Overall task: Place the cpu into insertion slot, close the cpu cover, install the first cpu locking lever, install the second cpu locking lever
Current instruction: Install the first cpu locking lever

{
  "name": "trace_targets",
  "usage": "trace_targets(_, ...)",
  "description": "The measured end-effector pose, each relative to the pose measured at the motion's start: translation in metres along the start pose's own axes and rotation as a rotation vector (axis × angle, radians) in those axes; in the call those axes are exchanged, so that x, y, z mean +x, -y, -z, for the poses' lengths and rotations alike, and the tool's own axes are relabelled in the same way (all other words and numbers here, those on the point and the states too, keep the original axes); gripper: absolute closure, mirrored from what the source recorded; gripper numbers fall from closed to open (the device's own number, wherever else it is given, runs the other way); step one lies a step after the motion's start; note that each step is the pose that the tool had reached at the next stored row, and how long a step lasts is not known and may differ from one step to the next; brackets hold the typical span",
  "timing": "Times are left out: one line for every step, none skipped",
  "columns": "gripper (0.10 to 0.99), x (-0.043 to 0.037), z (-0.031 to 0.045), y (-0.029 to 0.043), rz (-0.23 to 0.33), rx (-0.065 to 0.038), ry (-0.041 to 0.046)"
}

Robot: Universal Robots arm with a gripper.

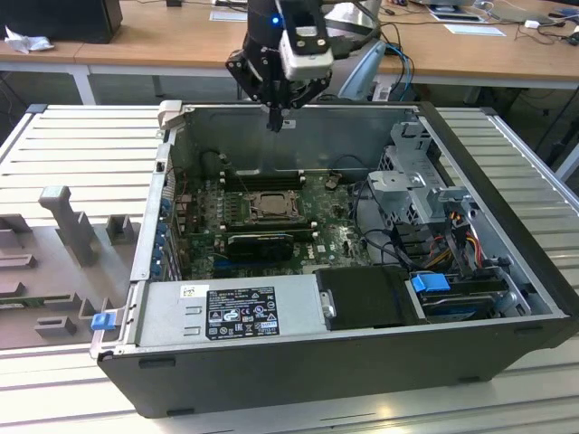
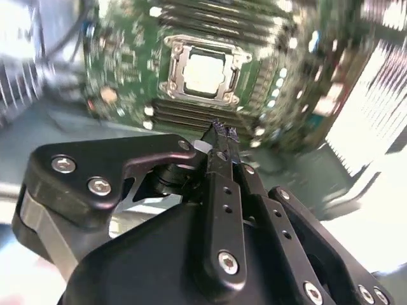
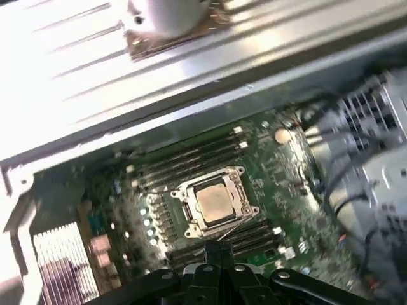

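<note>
My tool hangs clenched on nothing above the rim of the computer case, and the chip lies flat on the board, framed by its metal cover, well below and ahead of my fingertips.

gripper cut off at the edge, motherboard blurred

A lab or workshop: open computer case on a ribbed metal bench, cluttered wooden desks behind
</note>
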State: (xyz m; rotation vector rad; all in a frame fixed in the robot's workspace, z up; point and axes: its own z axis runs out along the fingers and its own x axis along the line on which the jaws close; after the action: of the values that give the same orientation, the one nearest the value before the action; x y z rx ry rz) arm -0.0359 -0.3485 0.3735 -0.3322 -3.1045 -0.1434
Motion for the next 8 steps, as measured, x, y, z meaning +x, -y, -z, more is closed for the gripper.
trace_targets(0.980, -0.0013, 0.0018, 0.0004, 0.061, 0.001, -0.0034)
trace_targets(0.980, -0.0027, 0.0038, 0.0007, 0.127, 0.003, -0.0071)
trace_targets(0.980, -0.0037, 0.0051, 0.0010, 0.169, 0.004, -0.0095)
trace_targets(0.980, -0.0040, 0.0055, 0.0011, 0.184, 0.004, -0.0102)
trace_targets(0.980, -0.0040, 0.0055, 0.0011, 0.187, 0.004, -0.0103)
trace_targets(0.980, -0.0040, 0.0055, 0.0011, 0.187, 0.004, -0.0104)
trace_targets(0.980, -0.0040, 0.0055, 0.0011, 0.187, 0.004, -0.0104)
trace_targets(0.980, -0.0040, 0.0056, 0.0011, 0.187, 0.004, -0.0104)
